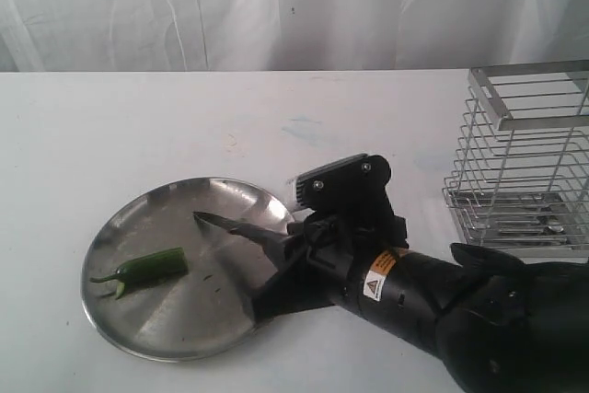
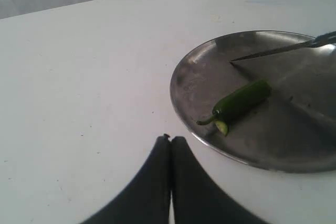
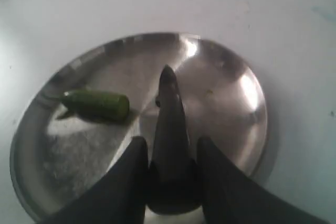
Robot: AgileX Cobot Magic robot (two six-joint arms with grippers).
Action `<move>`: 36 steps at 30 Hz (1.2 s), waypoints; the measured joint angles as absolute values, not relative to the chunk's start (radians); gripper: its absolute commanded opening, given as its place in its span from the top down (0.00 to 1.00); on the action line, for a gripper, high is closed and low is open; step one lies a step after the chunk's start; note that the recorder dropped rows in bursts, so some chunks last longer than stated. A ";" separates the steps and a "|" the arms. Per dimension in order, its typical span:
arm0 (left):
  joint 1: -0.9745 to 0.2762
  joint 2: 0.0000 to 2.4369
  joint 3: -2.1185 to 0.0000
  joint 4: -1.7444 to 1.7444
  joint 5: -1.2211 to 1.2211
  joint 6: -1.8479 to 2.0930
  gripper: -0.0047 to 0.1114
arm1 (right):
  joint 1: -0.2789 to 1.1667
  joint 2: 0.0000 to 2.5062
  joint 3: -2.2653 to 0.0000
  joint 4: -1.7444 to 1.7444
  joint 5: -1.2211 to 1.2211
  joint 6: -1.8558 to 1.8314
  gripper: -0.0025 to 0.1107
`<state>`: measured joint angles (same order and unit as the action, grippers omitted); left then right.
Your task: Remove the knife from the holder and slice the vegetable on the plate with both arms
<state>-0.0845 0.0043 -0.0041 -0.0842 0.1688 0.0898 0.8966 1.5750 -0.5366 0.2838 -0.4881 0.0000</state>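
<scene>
A dark green chili, the vegetable (image 1: 147,270), lies on the left part of the round steel plate (image 1: 175,338). My right gripper (image 1: 296,248) is shut on the knife's handle; the dark blade (image 1: 230,225) points left over the plate, its tip a little short of the chili. The right wrist view shows the knife (image 3: 169,124) between the jaws, with the chili (image 3: 97,104) off to one side. My left gripper (image 2: 170,139) is shut and empty, hovering over bare table beside the plate rim (image 2: 181,114). The chili (image 2: 239,103) and blade (image 2: 273,51) show in that view too.
The silver wire holder (image 1: 525,158) stands at the right edge of the white table (image 1: 138,126), with cutlery lying in its base. The right arm (image 1: 442,306) stretches in from the lower right. A white curtain hangs behind the table.
</scene>
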 measured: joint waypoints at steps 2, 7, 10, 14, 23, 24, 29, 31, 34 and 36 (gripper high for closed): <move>-0.084 0.004 -0.004 -0.084 0.169 0.090 0.96 | 0.897 1.575 -0.537 0.291 -0.422 0.000 0.98; -0.084 0.004 -0.004 -0.084 0.169 0.090 0.96 | 0.897 1.577 -0.537 0.296 -0.291 0.000 0.98; -0.084 0.004 -0.004 -0.084 0.169 0.090 0.96 | 0.897 1.586 -0.537 0.296 -0.265 0.000 0.92; -0.084 0.004 -0.004 -0.084 0.169 0.090 0.96 | 0.897 1.620 -0.537 0.299 -0.265 0.000 0.78; -0.084 0.004 -0.004 -0.084 0.169 0.090 0.96 | 0.897 1.709 -0.537 0.319 -0.289 0.041 0.70; -0.084 0.004 -0.004 -0.084 0.169 0.090 0.96 | 0.897 1.711 -0.537 0.319 -0.294 0.056 0.70; -0.084 0.004 -0.004 -0.084 0.169 0.090 0.96 | 0.897 1.711 -0.537 0.319 -0.310 0.084 0.61; -0.084 0.004 -0.004 -0.084 0.169 0.090 0.96 | 0.897 1.711 -0.537 0.319 -0.315 0.086 0.54; -0.084 0.004 -0.004 -0.084 0.169 0.090 0.96 | 0.897 1.711 -0.537 0.319 -0.325 0.086 0.51; -0.084 0.004 -0.004 -0.084 0.169 0.090 0.96 | 0.897 1.707 -0.537 0.319 -0.325 0.086 0.51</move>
<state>-0.0845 0.0043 -0.0041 -0.0842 0.1688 0.0898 0.8966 1.7071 -0.5366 0.3194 -0.3246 0.0858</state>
